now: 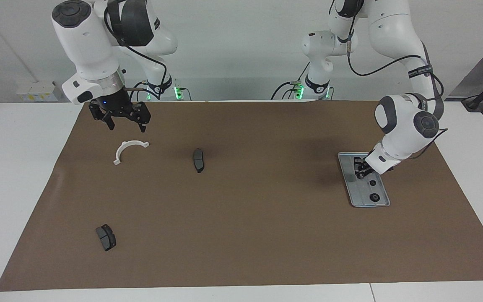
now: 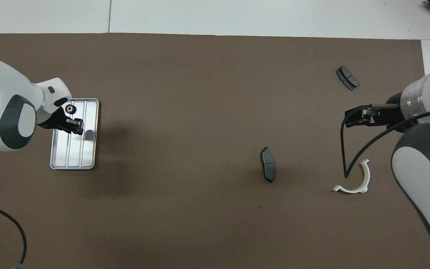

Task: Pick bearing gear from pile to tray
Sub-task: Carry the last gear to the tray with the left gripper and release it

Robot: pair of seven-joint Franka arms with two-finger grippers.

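We see a white counter covered across most of its width by a brown mat. A seam in the counter top shows at the edge farthest from the robots. A plain pale wall rises at the robots' end. A white socket box sits low on that wall toward the right arm's end. The light is even.

Two rings lie in the tray, well apart from the bracket.
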